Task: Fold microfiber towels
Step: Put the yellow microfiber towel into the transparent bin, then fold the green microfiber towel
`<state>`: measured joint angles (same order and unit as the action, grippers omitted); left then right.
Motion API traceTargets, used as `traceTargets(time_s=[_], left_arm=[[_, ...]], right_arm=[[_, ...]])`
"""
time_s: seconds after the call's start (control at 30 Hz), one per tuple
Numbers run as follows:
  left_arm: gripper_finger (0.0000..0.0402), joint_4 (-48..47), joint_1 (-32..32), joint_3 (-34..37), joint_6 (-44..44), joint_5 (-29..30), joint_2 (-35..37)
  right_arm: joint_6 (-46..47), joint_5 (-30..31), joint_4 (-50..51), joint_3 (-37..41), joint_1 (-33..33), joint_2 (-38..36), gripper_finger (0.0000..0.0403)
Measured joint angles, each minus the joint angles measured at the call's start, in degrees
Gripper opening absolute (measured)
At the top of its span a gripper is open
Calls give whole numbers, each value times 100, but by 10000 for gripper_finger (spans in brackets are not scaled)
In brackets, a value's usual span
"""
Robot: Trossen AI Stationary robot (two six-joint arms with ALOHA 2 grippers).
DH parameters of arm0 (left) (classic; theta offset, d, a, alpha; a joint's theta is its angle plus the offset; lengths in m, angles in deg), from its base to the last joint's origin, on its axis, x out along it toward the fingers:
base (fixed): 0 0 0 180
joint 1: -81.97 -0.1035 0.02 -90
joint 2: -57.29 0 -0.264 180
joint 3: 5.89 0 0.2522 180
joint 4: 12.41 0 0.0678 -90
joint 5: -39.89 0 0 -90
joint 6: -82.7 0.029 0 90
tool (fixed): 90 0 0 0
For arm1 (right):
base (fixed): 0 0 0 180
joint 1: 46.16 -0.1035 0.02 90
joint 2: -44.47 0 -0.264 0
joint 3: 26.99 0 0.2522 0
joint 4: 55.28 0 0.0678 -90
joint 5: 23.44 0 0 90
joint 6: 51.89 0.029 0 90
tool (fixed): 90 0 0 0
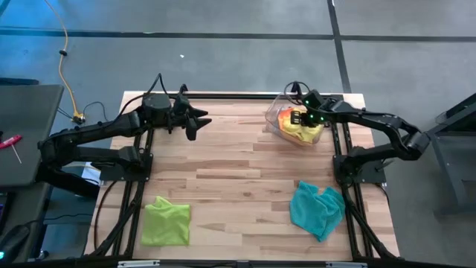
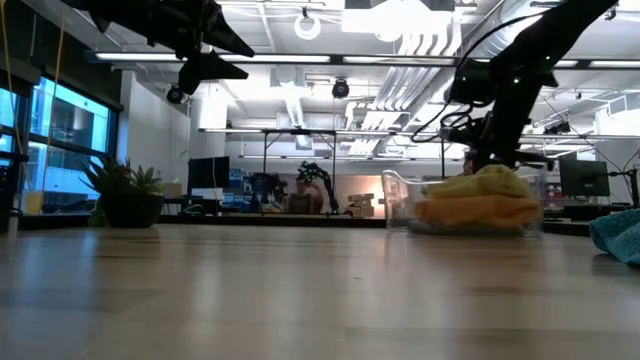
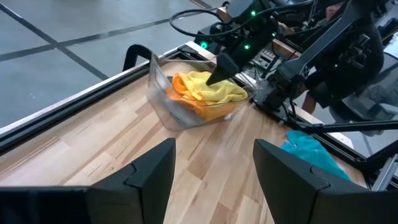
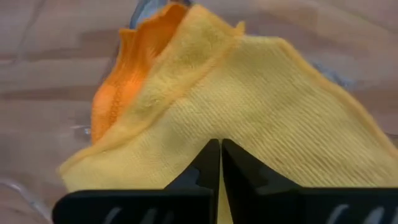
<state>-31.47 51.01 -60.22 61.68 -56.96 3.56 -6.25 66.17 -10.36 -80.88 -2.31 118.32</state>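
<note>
A clear bin (image 1: 277, 128) stands at the table's far right. In it a yellow towel (image 4: 280, 106) lies on an orange towel (image 4: 134, 68). My right gripper (image 4: 219, 144) is shut and points steeply down onto the yellow towel's top. My left gripper (image 3: 214, 168) hangs open in the air over the far left of the table, with nothing between its fingers. A lime green towel (image 1: 165, 221) lies folded flat near the front left. A teal towel (image 1: 318, 208) lies crumpled at the front right. My right gripper comes from above, slanting down, and its shut fingertips (image 3: 216, 76) meet the yellow towel's upper face (image 4: 249, 118) inside the bin. No cloth shows between the fingers, so I cannot tell whether a fold is pinched. The towel lies heaped on the orange one, not lifted.
A potted spiky plant (image 2: 125, 195) stands beyond the table's far left. The bin's clear walls (image 3: 163, 93) rise around the two towels. Bare wood (image 1: 238, 179) lies between the lime green and teal towels.
</note>
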Motion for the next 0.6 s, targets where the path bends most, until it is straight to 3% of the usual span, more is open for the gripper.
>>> traceTargets(time_s=[0.17, 0.6], left_arm=[[207, 0, 0, 0, 3, 0, 0], [207, -2, -4, 0, 17, 0, 0]], right_arm=[[-342, -257, -163, -312, -2, 185, 2], [-860, -107, 554, -1381, 53, -389, 17]])
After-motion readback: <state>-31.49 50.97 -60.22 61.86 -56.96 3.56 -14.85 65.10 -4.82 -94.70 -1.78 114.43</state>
